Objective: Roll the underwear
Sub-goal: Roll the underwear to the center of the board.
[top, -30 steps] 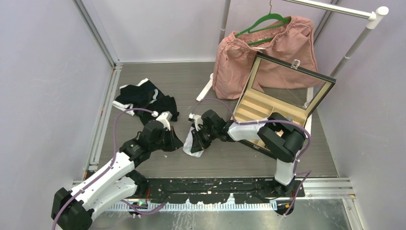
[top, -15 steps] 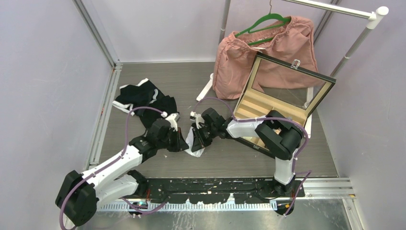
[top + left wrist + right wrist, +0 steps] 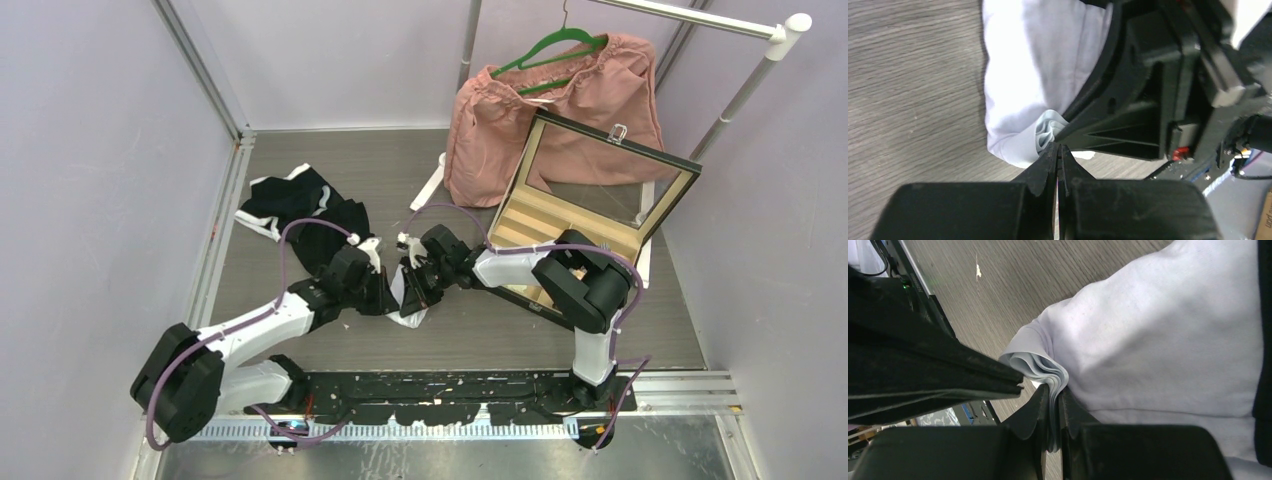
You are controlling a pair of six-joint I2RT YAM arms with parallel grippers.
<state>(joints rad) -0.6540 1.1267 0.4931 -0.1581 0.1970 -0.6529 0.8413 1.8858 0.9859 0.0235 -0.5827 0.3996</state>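
At the near middle of the bench (image 3: 470, 340) the white underwear (image 3: 408, 305) lies bunched between the two claws. The left claw (image 3: 388, 295) is at its 9 o'clock and the right claw (image 3: 413, 283) at about its 1 o'clock. The black underwear (image 3: 300, 205) sits in a heap well apart, toward 10 o'clock.

The right wrist view shows the right claw closed on a stack of folded white layers, pinching the edge of the fold. In the left wrist view the left claw is also closed. Its tips rest against that same small fold, and no cloth can be seen between them.

I judge this to be the folding or early rolling step on the white pair. The cloth is gathered into a thick pad but not yet wound into a tight roll.

The next move probably calls for the left claw to open a little and take the fold beside the right one. The two claws could then turn the edge over together. The layers are thin and slippery, and they may fan apart if either grip loosens.
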